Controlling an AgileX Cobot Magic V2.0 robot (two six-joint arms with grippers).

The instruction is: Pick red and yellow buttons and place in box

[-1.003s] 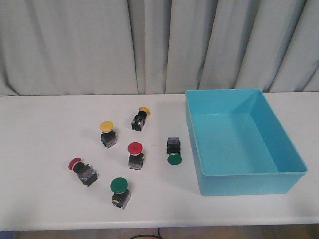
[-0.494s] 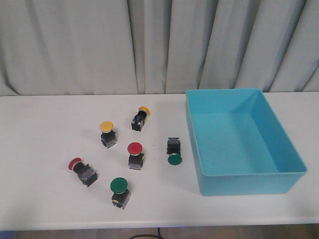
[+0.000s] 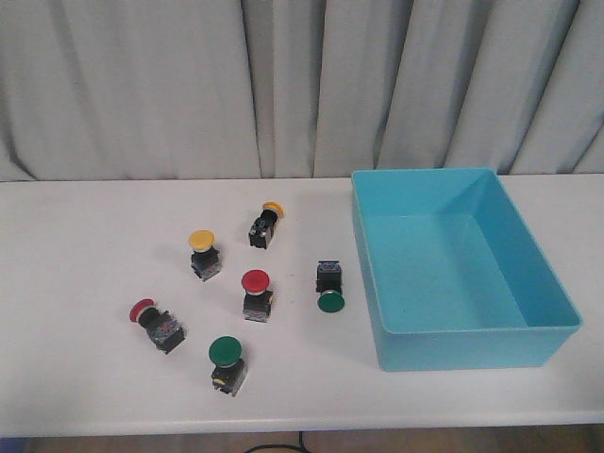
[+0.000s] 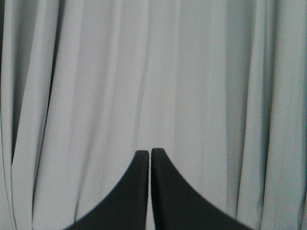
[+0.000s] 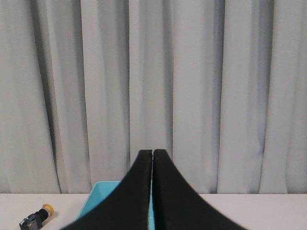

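You are looking at a staged test bench in a lab or studio, not a home or shop. A plain white counter (image 3: 85, 236) stands against a pale grey pleated curtain (image 3: 142, 85) that closes off the whole background in all three views. On the counter sit only industrial push buttons (image 3: 257, 294) and one turquoise plastic bin (image 3: 462, 349), laid out apart from each other like test pieces.

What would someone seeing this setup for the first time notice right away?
The big turquoise box dominates the right of the white table, and nothing shows inside it. To its left lies a scatter of push buttons: two yellow-capped ones farthest back, two red-capped ones nearer, plus two green-capped ones.
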